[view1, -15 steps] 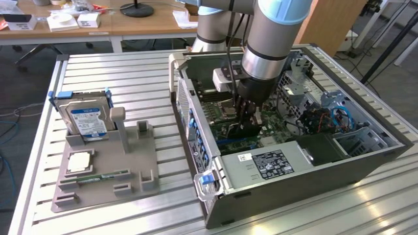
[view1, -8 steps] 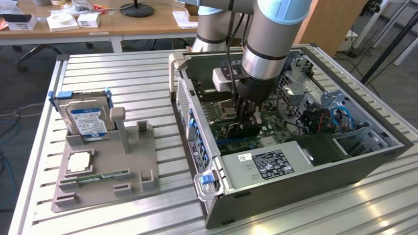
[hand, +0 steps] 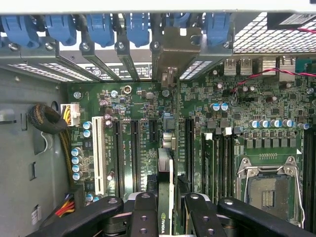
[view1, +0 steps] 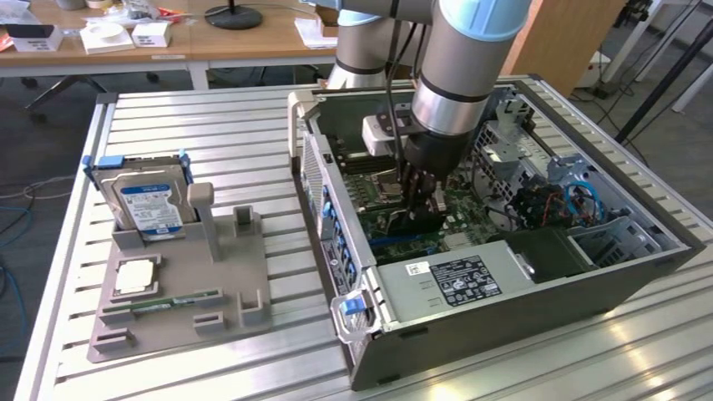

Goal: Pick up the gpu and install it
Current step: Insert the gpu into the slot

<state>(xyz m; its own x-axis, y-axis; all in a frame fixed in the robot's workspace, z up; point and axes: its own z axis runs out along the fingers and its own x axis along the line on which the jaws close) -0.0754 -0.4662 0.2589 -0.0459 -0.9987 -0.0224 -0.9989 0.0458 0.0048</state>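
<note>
In the wrist view the gpu [hand: 166, 165] stands edge-on between my fingers [hand: 143, 212], and its silvery end bracket [hand: 177, 47] reaches up to the case's rear slot openings. My gripper [hand: 166, 210] is shut on the card. The card hangs over the green motherboard [hand: 232, 118], in line with the gap between two long black expansion slots [hand: 134, 153]. In the exterior view the gripper [view1: 420, 194] is lowered into the open computer case [view1: 502, 322], with the dark gpu [view1: 417, 220] just above the board. Whether the card's edge touches a slot is hidden.
A grey holder tray [view1: 223, 313] lies at the exterior view's left with a hard drive [view1: 150, 205], a processor chip [view1: 136, 276] and a green memory stick [view1: 179, 299]. Inside the case are the power supply [view1: 457, 284], an empty CPU socket [hand: 269, 190], blue slot latches [hand: 98, 27] and cables [hand: 47, 121].
</note>
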